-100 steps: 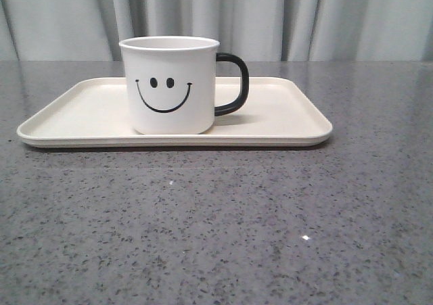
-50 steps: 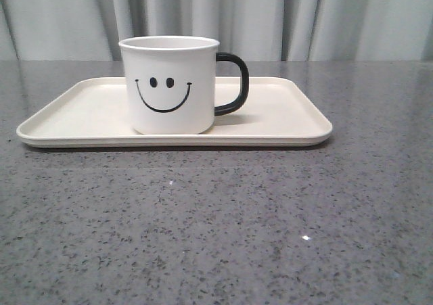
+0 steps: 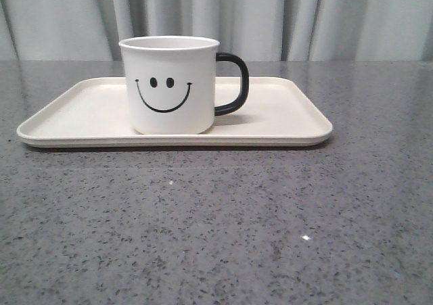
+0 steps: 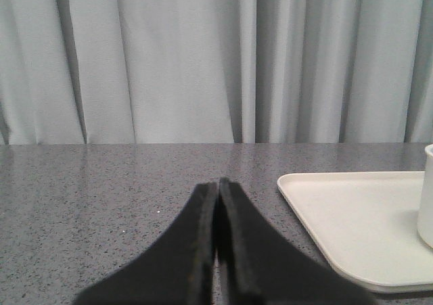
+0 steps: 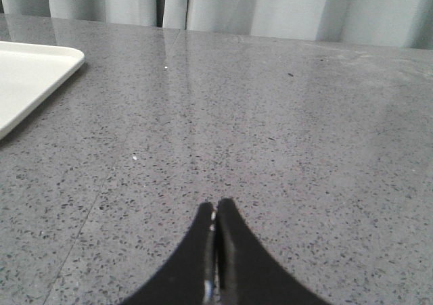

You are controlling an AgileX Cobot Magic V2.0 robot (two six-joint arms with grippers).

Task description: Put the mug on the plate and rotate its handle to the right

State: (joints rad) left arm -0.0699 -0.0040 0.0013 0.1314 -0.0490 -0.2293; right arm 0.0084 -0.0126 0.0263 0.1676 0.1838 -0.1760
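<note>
- Plainly, the front view shows nothing different from the two earlier pictures: the mug [image 3: 170, 85] stands upright in the same spot on the plate [image 3: 284, 119], a little left of frame centre, smiley toward the camera, with the handle [image 3: 234, 83] pointing to the right of the frame. I judge both parts of the task met — no arm or gripper appears here, so the scene looks settled.
- In the left wrist view, the left gripper [image 4: 218, 186] sits at the bottom centre, its fingers pressed together on nothing, over the bare grey table [image 4: 101, 197]. A corner of the plate [image 4: 325, 210] lies at the lower right, and only a sliver of the mug [image 4: 427, 197] shows at the right edge, handle cut off.
- In the right wrist view, the right gripper [image 5: 216, 210] is likewise closed and empty at the bottom centre. Only the plate's corner [image 5: 40, 65] shows at the upper left — the mug is out of frame.
</note>
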